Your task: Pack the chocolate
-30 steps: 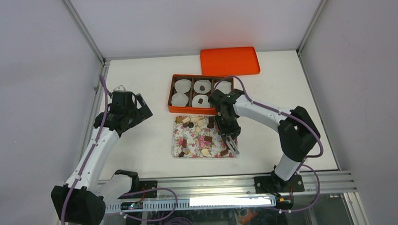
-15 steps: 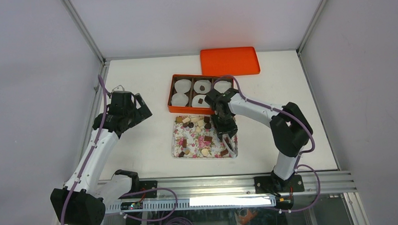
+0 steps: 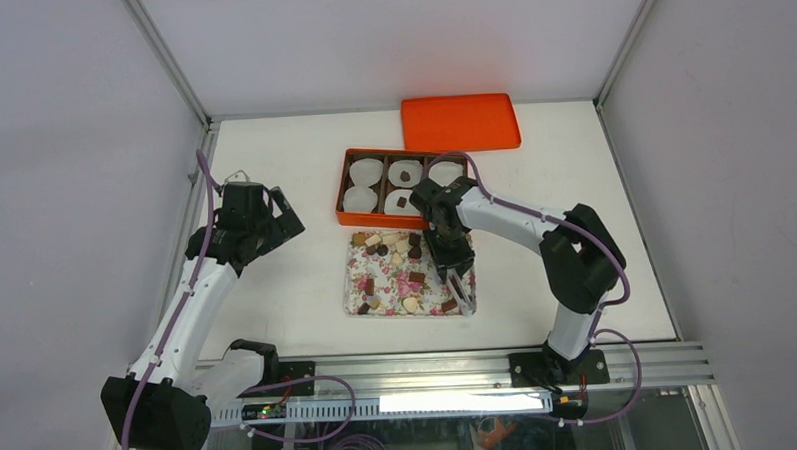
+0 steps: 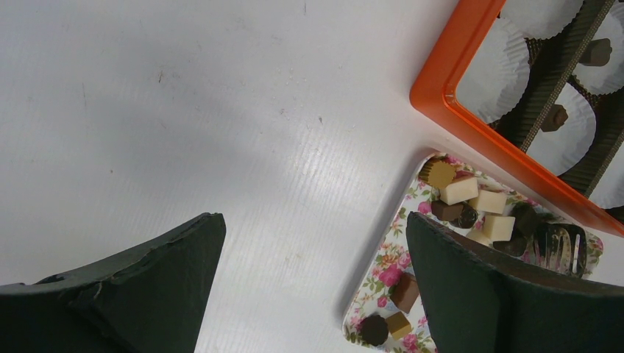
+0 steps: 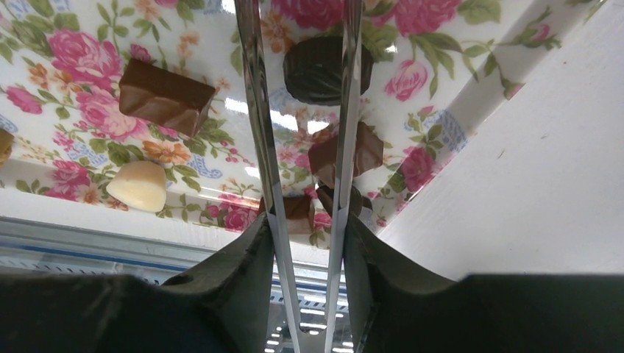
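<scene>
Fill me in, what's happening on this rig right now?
The right gripper, holding metal tweezers, hovers over loose chocolate pieces on the floral tray. Nothing is visibly pinched. Two white paper cups in the orange compartment box already hold chocolates; its orange lid lies behind. The left gripper idles open.

Choc (image 3: 416, 277) on tray (image 3: 354, 303), box (image 3: 342, 202) behind

light: bright, even, from above | shadows: soft, short beside the box (image 3: 398, 188); a dim patch on the table (image 4: 221, 110) between the left fingers (image 4: 140, 290) | glare: tray (image 5: 96, 154) gloss and metal tongs (image 5: 257, 110) shine | focus: top view sharp; wrist views blur at the near fingers
</scene>
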Controlling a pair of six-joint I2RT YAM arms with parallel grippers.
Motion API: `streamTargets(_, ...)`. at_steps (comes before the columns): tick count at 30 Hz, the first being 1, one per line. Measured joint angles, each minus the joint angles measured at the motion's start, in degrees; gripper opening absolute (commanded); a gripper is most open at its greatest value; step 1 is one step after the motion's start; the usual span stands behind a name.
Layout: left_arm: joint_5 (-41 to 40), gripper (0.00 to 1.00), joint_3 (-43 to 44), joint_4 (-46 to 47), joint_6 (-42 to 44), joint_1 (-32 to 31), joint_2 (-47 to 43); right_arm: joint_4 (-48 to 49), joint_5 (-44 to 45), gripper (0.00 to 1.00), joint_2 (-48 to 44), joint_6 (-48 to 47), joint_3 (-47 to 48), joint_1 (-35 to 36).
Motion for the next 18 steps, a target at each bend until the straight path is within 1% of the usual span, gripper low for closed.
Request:
streamTargets(1, 0.0, 0.99, 0.0, 0.0, 0.0, 0.0, 0.0, -0.2, -0.2, 0.06, -0.2, -0.2, 0.0, 0.0)
streamTargets(3, 0.0, 0.99, 0.0, 0.0, 0.0, 0.0, 0.0, -1.0, -0.5, 0.00, -1.0, -0.6, 0.0, 0.1)
streamTargets(9, 0.0, 0.99, 0.0, 0.0, 0.0, 0.0, 0.0, -4.3, -2.4, 0.00, -5.2, -1.5, 2.4, 0.5)
streamTargets(13, 0.0, 0.99, 0.0, 0.0, 0.0, 0.0, 0.4, -6.5, -3.5, 0.00, -7.1, -2.3, 6.2, 0.6)
streamTargets(18, 0.0, 0.99, 0.0, 0.0, -0.1, 0.0, 0.6, -8.8, -2.6, 0.00, -7.1, -3.8, 11.6, 0.2)
